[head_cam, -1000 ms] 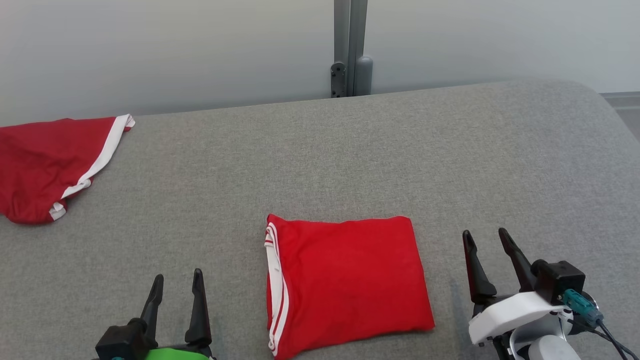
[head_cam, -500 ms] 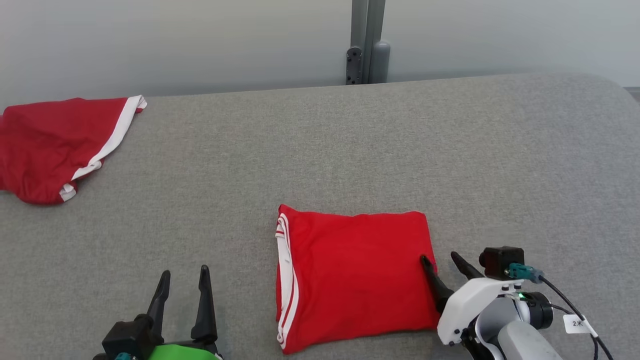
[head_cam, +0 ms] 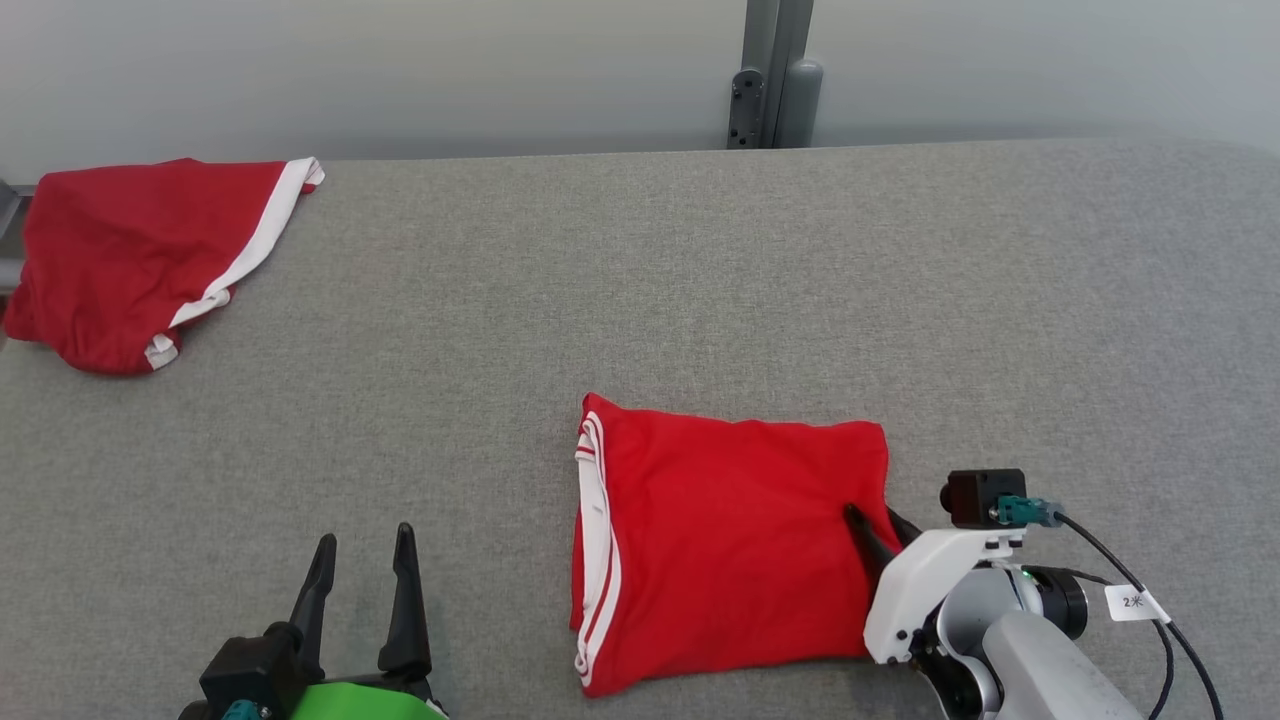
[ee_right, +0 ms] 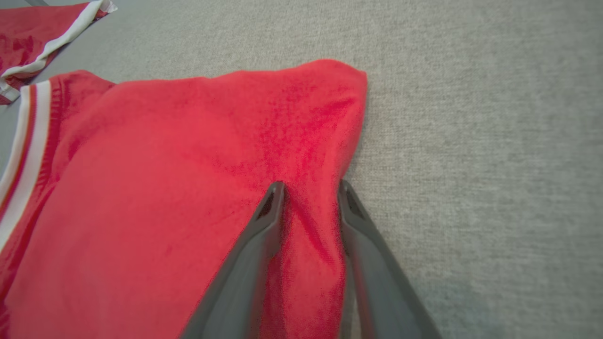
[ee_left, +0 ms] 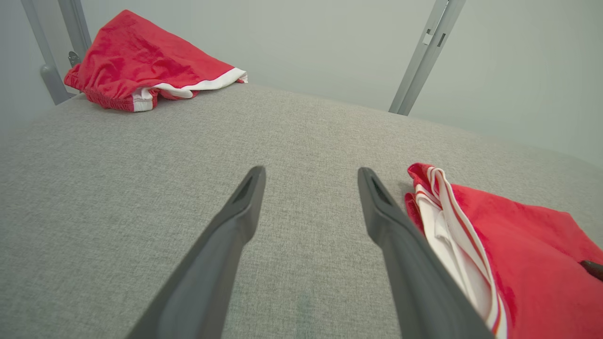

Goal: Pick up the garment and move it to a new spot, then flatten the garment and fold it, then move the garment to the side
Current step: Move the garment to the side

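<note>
My right gripper (ee_right: 311, 186) is closing on the garment (head_cam: 730, 540). In the right wrist view its two dark fingers (ee_right: 264, 221) straddle the plain right-hand edge, with a raised ridge of red cloth between them. The outer finger sits right where the cloth meets the grey padded surface (head_cam: 700, 280).

In the head view the garment lies in the lower middle of the frame, folded into a flat block that is close to square, so I cannot name a long axis with any confidence. Its white stripes (head_cam: 598, 560) run up and down the frame along the left edge. That striped edge faces the left and the plain edge faces the right, where I am taking hold of it.

My left gripper (head_cam: 364, 535) is at the lower left, released and holding nothing. Its fingers point up the frame and stand apart from the striped edge.

A second red garment (head_cam: 140, 250) with white trim lies crumpled at the upper left. A grey post (head_cam: 770, 70) rises behind the far edge, at the top of the frame.
</note>
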Tool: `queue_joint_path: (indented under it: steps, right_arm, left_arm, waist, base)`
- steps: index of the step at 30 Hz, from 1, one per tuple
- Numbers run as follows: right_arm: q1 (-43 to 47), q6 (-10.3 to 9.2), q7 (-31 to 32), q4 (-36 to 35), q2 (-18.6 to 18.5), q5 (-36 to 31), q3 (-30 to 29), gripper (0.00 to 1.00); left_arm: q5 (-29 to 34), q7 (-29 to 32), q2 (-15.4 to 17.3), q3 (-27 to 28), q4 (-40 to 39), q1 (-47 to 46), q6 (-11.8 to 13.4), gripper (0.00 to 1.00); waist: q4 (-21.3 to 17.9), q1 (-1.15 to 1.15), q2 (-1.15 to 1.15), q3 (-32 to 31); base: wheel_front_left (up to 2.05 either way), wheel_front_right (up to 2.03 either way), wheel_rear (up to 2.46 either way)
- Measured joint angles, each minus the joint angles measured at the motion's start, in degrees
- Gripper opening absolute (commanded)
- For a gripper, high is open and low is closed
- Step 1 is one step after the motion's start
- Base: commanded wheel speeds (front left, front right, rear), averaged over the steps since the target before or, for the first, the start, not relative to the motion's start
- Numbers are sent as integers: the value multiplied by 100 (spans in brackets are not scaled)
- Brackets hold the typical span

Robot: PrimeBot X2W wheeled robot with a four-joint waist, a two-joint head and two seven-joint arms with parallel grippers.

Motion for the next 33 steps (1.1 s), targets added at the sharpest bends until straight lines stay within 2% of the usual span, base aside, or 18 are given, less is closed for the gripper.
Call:
queue_joint_path:
  steps: [2, 9, 16, 25, 33]
  right_arm:
    - [-46, 0, -3, 51, -1, 63, 60, 0]
    - [-194, 5, -291, 132, -129, 151, 70, 0]
    - [-489, 5, -568, 194, -383, 104, -164, 0]
    - [-1085, 4, -681, 270, -654, 24, -453, 0]
    - [-1702, 4, -862, 527, -687, 7, -601, 0]
  left_arm:
    - [15, 0, -9, 10, -11, 0, 1, 100]
    - [91, 0, -22, 60, -63, -2, -13, 100]
    - [176, 0, -22, 99, -165, -65, -60, 100]
    - [308, 0, 40, 55, -334, -275, -112, 100]
    - [485, 188, 225, -88, -610, -589, -138, 100]
  waist:
    - [-26, 0, 0, 10]
    - [-209, 0, 0, 53]
    - [-562, 0, 0, 135]
    - [-1257, 0, 0, 343]
    - [-2011, 0, 0, 666]
  base:
    - [0, 0, 0]
    - [0, 0, 0]
    - [0, 0, 0]
    - [0, 0, 0]
    - [0, 0, 0]
